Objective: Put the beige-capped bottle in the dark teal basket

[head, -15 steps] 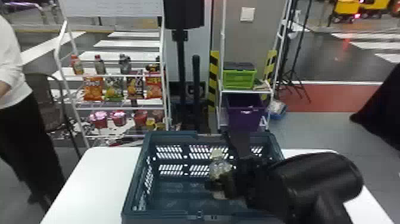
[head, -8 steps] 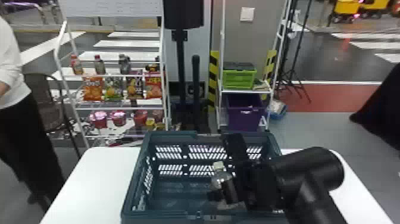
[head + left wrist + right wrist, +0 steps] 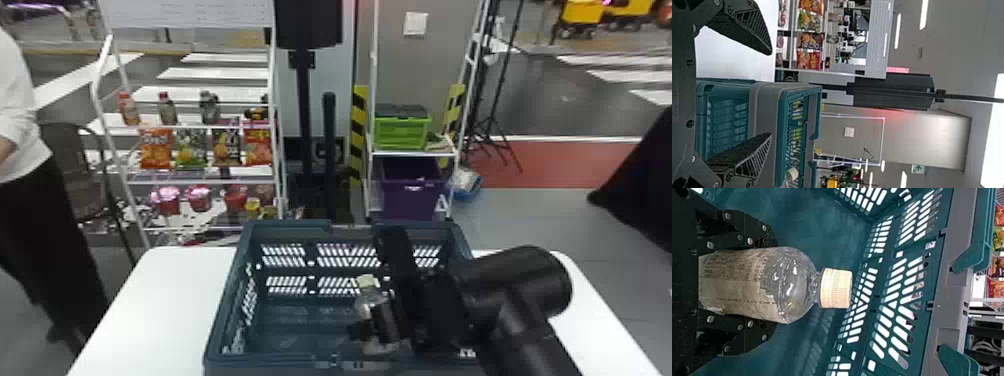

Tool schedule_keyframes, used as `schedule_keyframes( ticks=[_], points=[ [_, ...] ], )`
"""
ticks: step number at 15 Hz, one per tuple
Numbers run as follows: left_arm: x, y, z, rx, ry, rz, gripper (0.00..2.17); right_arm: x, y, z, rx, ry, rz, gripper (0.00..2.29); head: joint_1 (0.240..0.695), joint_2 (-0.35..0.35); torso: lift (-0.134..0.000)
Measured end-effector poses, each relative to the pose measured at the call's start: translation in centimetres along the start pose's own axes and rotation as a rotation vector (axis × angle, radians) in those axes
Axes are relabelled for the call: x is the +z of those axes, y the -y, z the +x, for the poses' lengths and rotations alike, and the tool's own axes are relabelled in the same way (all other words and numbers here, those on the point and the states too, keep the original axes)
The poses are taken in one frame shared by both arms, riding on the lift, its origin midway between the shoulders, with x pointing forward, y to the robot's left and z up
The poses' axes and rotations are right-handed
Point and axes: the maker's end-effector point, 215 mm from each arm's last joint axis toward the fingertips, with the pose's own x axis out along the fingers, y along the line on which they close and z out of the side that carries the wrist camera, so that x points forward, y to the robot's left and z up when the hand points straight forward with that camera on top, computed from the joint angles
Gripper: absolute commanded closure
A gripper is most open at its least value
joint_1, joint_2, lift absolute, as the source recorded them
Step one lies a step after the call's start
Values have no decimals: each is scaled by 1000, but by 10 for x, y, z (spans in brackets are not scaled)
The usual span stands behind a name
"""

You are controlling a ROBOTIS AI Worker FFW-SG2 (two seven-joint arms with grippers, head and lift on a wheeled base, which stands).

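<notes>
Biggest 1st: white table [image 3: 165, 300] across the foreground, and the dark teal basket sits on it. White snack rack [image 3: 190, 12] in the bkgd, L side; 2nd white rack [image 3: 410, 154] behind the basket, a bit R of ctr.

Next the black R arm [image 3: 515, 280], in from lower R, over the basket's R part. Then the dark teal basket [image 3: 229, 300] itself, slotted walls all round. Purple bin [image 3: 412, 200] low on the 2nd rack, green crate [image 3: 402, 134] w/ a dark lid on the shelf above it.

Down to the grippers! R gripper [image 3: 372, 322] is inside the basket's outline, and in its own wrist view the R gripper [image 3: 773, 284] has a finger on either side of the btl, clamped on the body, label betw. them. L gripper [image 3: 770, 94], per L wrist view: fingers released, spread wide, basket beyond.

Smaller now: snack bags [image 3: 156, 148] in a row on the rack, mid-level.

And the star item, beige-capped bottle [image 3: 367, 302]: w/in the basket walls, approx upright w/ a slight lean, cap end up. Whether its base touches the basket floor, can't tell. Last, tiniest: the ribbed beige cap [image 3: 836, 288], clear of the fingertips.
</notes>
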Motion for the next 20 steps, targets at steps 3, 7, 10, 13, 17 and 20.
schedule_keyframes(
  ticks=[3, 7, 10, 13, 17, 20],
  points=[
    [0, 0, 0, 1, 0, -1, 154, -3, 1, 0, -9, -10, 3, 9, 499, 0, 0],
    [1, 0, 0, 2, 1, -2, 154, 0, 0, -1, -5, 3, 5, 36, 499, 0, 0],
    [3, 0, -1, 5, 2, -4, 157, 9, -6, -4, 13, 38, 9, 36, 499, 0, 0],
    [4, 0, -1, 5, 4, -6, 157, 32, -14, -18, 16, 142, -5, 36, 499, 0, 0],
    [4, 0, -1, 6, 4, -6, 154, 57, -12, -53, -34, 352, -25, 36, 499, 0, 0],
    [3, 0, -1, 6, 3, -5, 157, 42, 5, -79, -93, 474, -28, 36, 499, 0, 0]
  ],
)
